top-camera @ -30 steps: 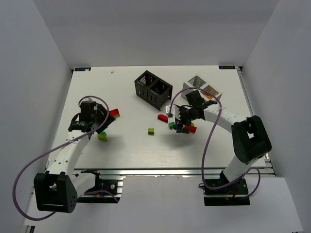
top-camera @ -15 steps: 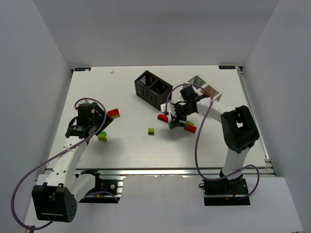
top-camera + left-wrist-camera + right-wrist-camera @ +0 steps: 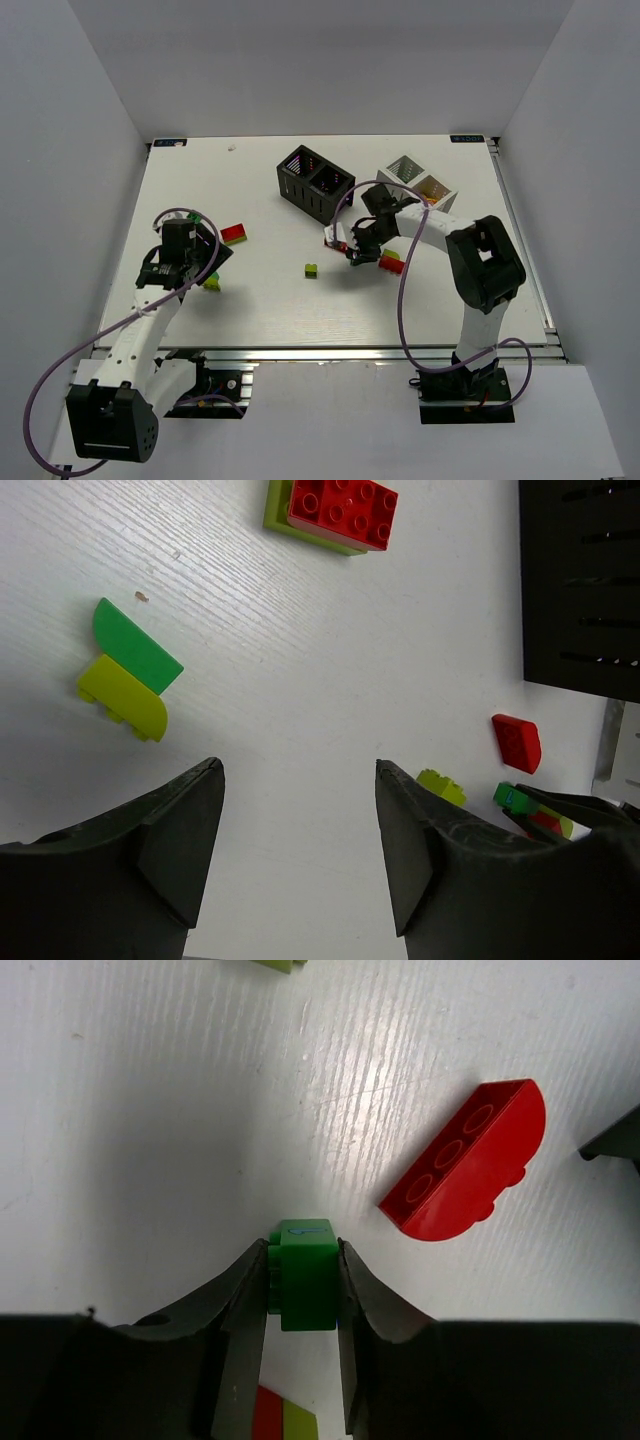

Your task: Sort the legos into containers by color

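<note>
The right pincer (image 3: 303,1252) is clamped on a small green plastic brick (image 3: 305,1285), one black finger pressed against each side, just above the white tabletop (image 3: 150,1110). A red half-round brick with three studs (image 3: 465,1160) lies on the table near the pincer, up and to its right in the wrist view and not touching it. A red and lime piece (image 3: 282,1420) shows between the fingers at the bottom edge. From above, this pincer sits mid-table, just in front of the black slotted two-compartment bin (image 3: 315,182), with the white two-compartment bin (image 3: 418,185) behind and to its right. A small lime brick (image 3: 312,270) lies alone to its left. The left pincer (image 3: 298,810) stands with its fingers apart and nothing between them, over bare table on the left side. A green and lime quarter-round pair (image 3: 130,670) lies just beyond its left finger (image 3: 185,820), untouched. Farther out rests a red studded brick stacked on a lime plate (image 3: 340,510). A small red sloped brick (image 3: 517,742) lies far off near the black bin.
</note>
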